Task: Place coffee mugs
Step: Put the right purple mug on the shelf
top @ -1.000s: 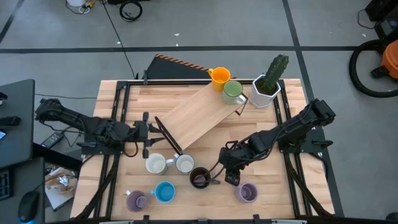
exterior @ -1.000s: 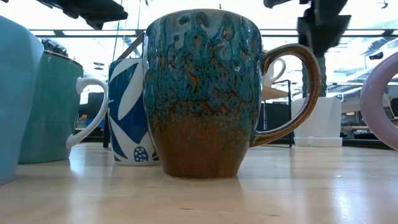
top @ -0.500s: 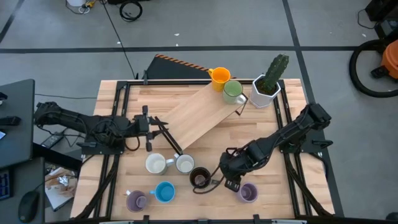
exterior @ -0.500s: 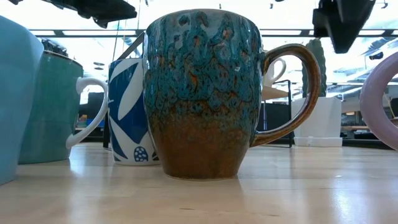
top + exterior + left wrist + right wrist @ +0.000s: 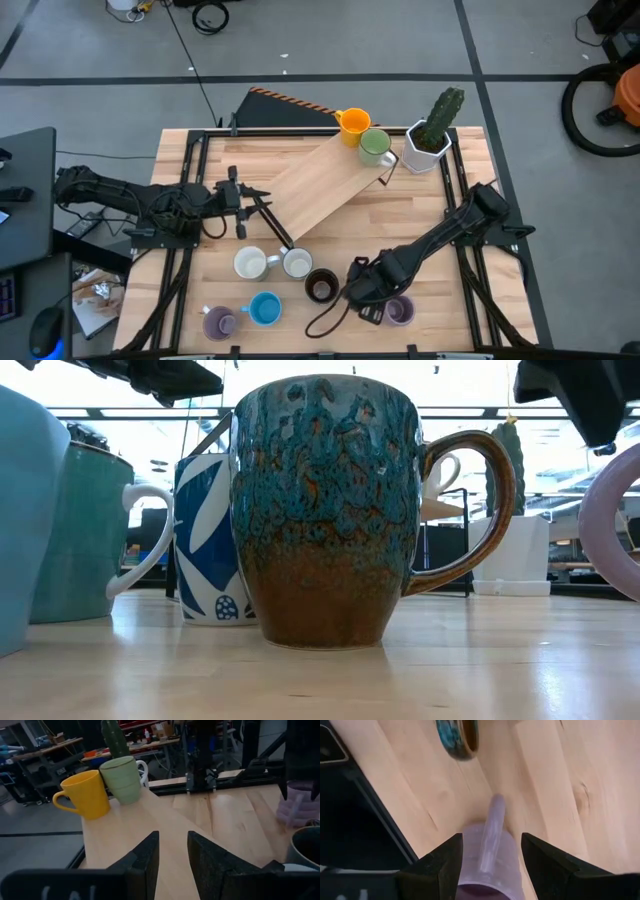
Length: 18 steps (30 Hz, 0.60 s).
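High view: I count orange mug and green mug placed on the far board; six remain, right gripper spread over purple mug.

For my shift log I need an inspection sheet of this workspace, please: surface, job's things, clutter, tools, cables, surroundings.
Surface: wooden table with a light board lying aslant on it.
Job's things: orange mug and green mug on the board's far end; two white mugs, dark brown mug, blue mug and purple mugs near the front edge.
Clutter: white cactus pot.
Tools: left tool open, over the board; right tool open, straddling a purple mug's handle.
Cables: one loops from the right arm over the table.
Surroundings: grey floor, desk at the left.
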{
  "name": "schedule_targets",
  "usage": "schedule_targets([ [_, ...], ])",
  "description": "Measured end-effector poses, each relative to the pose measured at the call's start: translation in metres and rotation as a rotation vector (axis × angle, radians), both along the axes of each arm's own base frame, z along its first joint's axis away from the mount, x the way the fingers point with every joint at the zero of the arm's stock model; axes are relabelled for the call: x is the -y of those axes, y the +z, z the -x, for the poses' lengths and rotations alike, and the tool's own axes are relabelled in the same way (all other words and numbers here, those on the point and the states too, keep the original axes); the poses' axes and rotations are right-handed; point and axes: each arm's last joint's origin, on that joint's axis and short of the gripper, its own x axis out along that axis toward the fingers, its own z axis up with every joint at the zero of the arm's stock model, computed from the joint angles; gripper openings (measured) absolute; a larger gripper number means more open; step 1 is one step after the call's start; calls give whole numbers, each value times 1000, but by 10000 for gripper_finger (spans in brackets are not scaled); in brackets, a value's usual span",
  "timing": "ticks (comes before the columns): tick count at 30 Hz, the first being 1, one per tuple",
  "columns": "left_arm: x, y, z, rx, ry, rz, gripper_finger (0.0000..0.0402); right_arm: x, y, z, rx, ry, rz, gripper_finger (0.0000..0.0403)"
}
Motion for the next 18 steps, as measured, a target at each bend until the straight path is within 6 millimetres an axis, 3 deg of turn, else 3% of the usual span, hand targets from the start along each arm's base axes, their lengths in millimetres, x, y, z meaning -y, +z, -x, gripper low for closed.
schedule_targets([
  [18,0,-1,0,-8,-1,-8,107,-5,-41,-4,-115,-7,12,201],
])
